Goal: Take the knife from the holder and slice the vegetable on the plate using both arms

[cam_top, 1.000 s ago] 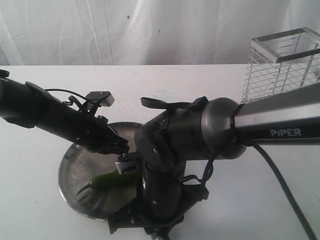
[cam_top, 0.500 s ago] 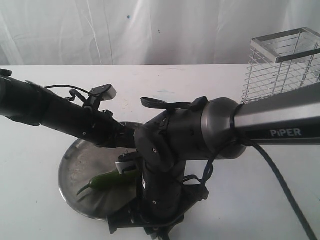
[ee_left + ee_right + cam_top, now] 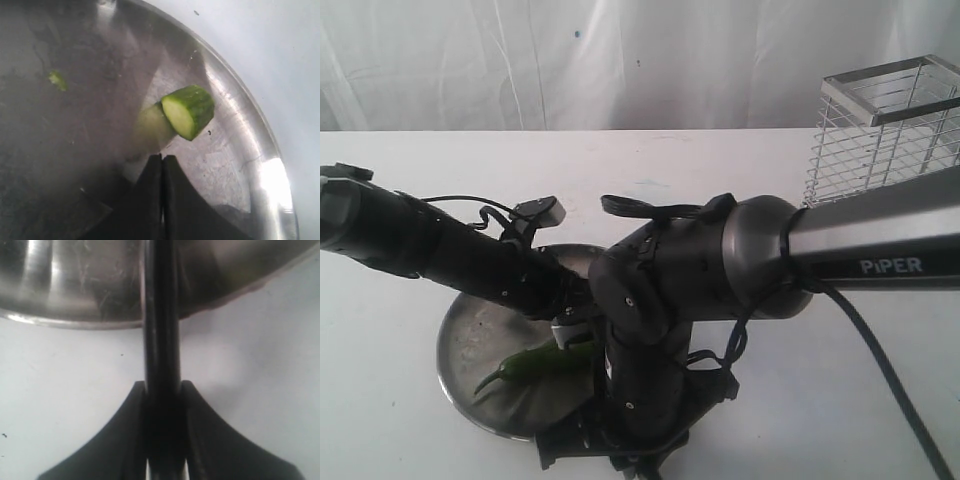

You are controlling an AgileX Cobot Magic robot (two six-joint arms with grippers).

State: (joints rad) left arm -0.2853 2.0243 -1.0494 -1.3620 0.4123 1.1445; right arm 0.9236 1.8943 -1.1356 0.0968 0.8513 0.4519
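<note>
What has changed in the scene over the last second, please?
The left arm has swung lower and further right over the plate, its wrist now tucked against the right arm. The right arm, the vegetable and the holder have stayed put.

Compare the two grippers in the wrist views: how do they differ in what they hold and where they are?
The right gripper is clamped on the knife; the left gripper is shut with nothing between its fingers. The right gripper sits over the white table beside the plate; the left gripper is above the plate, near a cut green vegetable piece. Both are black.
</note>
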